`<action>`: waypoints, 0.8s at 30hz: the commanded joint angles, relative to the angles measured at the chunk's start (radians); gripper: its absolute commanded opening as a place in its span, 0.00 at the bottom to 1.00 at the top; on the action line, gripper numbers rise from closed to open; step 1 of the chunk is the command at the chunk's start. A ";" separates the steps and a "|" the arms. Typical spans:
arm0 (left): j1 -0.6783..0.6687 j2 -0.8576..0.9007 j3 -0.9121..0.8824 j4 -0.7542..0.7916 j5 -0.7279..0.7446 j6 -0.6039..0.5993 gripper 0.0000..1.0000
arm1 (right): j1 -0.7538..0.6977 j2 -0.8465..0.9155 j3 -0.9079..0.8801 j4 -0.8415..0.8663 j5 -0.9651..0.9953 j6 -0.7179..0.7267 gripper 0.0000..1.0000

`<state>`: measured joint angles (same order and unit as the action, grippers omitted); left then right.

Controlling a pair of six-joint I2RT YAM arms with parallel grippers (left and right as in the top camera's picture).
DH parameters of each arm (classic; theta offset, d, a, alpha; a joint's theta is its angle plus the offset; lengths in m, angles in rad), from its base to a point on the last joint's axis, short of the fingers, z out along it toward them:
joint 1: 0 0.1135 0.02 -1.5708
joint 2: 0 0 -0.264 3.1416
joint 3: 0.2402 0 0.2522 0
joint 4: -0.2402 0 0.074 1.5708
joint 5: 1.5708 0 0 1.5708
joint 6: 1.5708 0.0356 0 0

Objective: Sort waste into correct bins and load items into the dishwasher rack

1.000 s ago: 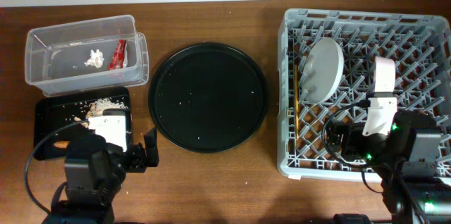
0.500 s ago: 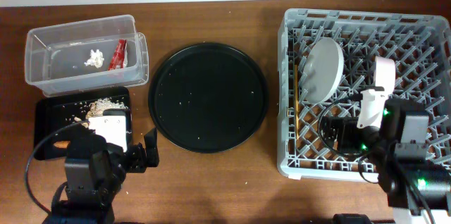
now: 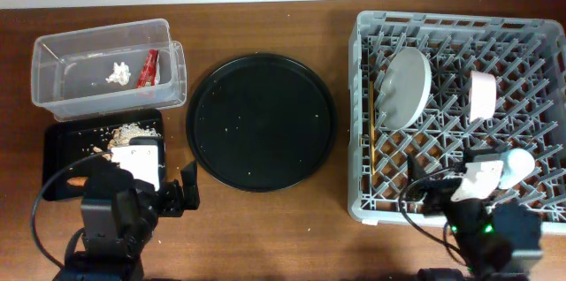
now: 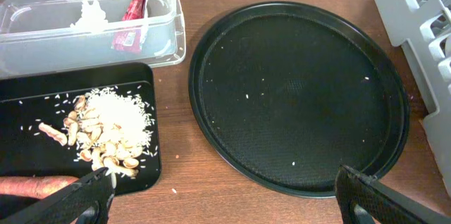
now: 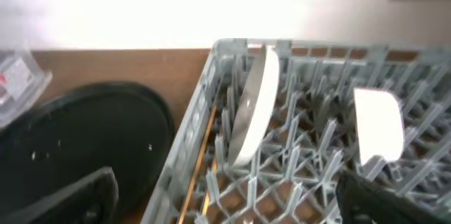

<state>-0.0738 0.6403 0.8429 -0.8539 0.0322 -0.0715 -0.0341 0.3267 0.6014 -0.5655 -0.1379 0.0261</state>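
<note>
Left pincer (image 4: 225, 182) and right pincer (image 5: 225, 192) both wide open, empty — light-blue cup (image 3: 517, 164) sits in the dishwasher rack (image 3: 358, 113) just beside the right one, so a sloppy swing could tip it off the pegs.

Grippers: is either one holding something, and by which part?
Nothing is held. The left gripper and the right gripper both have their jaws wide open, with nothing between them.
</note>
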 commanded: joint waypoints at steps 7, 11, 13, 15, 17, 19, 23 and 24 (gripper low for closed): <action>-0.005 -0.005 -0.006 0.001 -0.011 -0.003 0.99 | 0.055 -0.286 -0.491 0.617 0.060 0.008 0.98; -0.005 -0.005 -0.006 0.001 -0.011 -0.003 0.99 | 0.054 -0.323 -0.597 0.748 0.137 0.004 0.98; -0.005 -0.005 -0.006 0.001 -0.011 -0.002 0.99 | 0.054 -0.323 -0.596 0.717 0.175 -0.030 0.98; -0.005 -0.005 -0.006 0.001 -0.011 -0.003 0.99 | 0.054 -0.323 -0.596 0.671 0.176 -0.135 0.98; -0.005 -0.005 -0.006 0.001 -0.011 -0.003 0.99 | 0.054 -0.323 -0.596 0.568 0.172 -0.142 0.98; -0.005 -0.005 -0.006 0.001 -0.011 -0.002 0.99 | 0.054 -0.323 -0.596 0.482 0.142 -0.139 0.98; -0.005 -0.005 -0.006 0.001 -0.011 -0.003 0.99 | 0.055 -0.323 -0.596 0.486 0.135 -0.123 0.98; -0.005 -0.005 -0.006 0.001 -0.011 -0.003 0.99 | 0.055 -0.323 -0.596 0.486 0.135 -0.123 0.98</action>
<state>-0.0738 0.6403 0.8410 -0.8547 0.0319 -0.0715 0.0132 0.0120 0.0105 -0.0727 0.0067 -0.0902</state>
